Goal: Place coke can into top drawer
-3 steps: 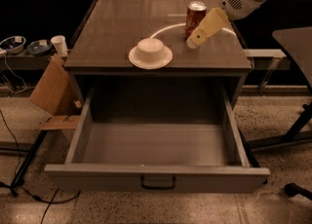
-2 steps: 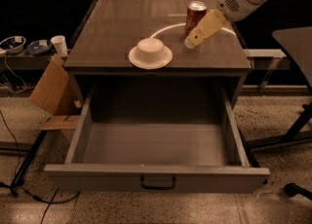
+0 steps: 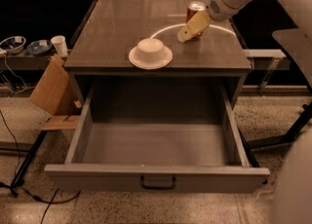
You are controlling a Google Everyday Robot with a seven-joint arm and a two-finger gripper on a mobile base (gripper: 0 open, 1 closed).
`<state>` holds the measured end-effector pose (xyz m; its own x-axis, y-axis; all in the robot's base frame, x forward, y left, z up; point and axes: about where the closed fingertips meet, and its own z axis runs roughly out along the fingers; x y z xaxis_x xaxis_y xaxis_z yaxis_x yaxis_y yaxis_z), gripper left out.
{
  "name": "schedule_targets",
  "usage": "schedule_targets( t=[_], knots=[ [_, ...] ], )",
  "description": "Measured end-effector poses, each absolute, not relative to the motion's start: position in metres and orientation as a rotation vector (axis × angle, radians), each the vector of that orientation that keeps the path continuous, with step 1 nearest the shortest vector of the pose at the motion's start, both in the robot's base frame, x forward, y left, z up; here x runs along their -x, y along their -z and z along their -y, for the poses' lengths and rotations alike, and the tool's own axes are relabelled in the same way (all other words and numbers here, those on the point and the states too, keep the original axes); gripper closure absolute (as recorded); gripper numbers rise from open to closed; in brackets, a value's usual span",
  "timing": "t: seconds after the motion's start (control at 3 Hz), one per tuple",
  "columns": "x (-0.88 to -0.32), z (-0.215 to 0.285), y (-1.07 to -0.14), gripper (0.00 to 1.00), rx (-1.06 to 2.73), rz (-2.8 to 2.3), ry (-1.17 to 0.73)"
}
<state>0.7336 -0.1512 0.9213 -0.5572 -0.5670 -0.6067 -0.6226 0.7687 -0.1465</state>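
The coke can (image 3: 195, 9), red with a silver top, stands upright at the back right of the cabinet top. My gripper (image 3: 190, 27) reaches in from the upper right and sits right at the can, its cream-coloured end crossing the can's lower front. The can rests on the surface. The top drawer (image 3: 97, 175) is pulled wide open below the cabinet top, and its grey inside holds nothing. Its small dark handle (image 3: 158, 183) is at the centre of the front panel.
A white upturned bowl on a plate (image 3: 150, 52) sits near the front middle of the cabinet top (image 3: 112, 28). A cardboard piece (image 3: 51, 91) leans at the left. A dark table (image 3: 292, 43) and its leg stand at the right. Cables lie on the floor at the left.
My gripper has moved a little to the left, closer across the front of the can. The can, bowl and drawer have not moved.
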Motion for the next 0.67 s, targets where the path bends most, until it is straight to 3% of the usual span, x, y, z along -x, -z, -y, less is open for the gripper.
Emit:
schedule_targets(
  t=[0.67],
  knots=[
    [-0.808,0.17,-0.904,0.0,0.721,-2.332,0.032]
  ],
)
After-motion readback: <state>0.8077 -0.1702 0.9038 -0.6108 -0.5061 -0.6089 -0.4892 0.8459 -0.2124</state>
